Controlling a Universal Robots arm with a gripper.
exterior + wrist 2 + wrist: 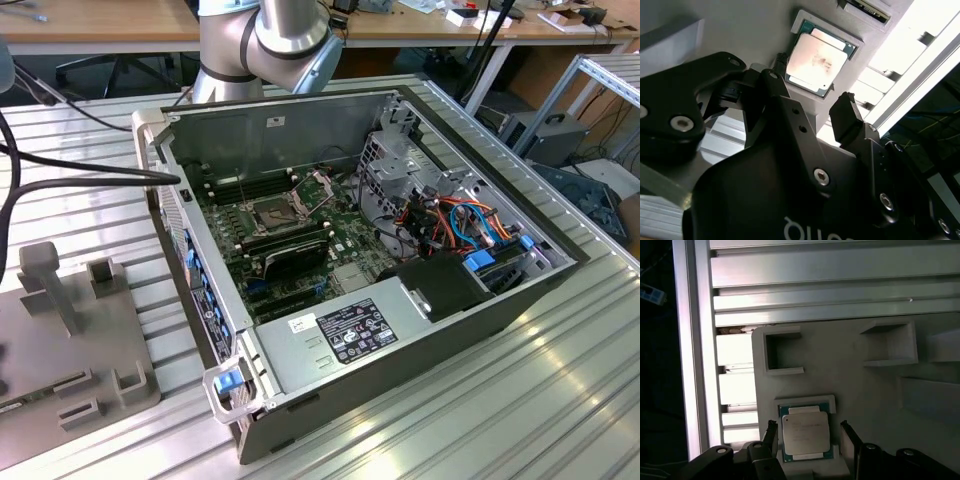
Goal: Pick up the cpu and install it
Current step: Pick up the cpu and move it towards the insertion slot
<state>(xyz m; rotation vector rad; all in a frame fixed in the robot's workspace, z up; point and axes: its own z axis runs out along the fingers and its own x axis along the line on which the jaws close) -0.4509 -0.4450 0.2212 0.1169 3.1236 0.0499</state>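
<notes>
We are seeing grey holder (855, 385) walls ringing the cpu (805, 436), the gripper (808, 426) spread astride it; contact unclear.

Small flat square cpu (806, 433), dull silver-grey metal top, green edge: lies flat, top upward, seated in grey tray (860, 385) recess.

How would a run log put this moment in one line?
hand: open, astride cpu | cpu: lying in grey holder recess | grip: none yet
</notes>
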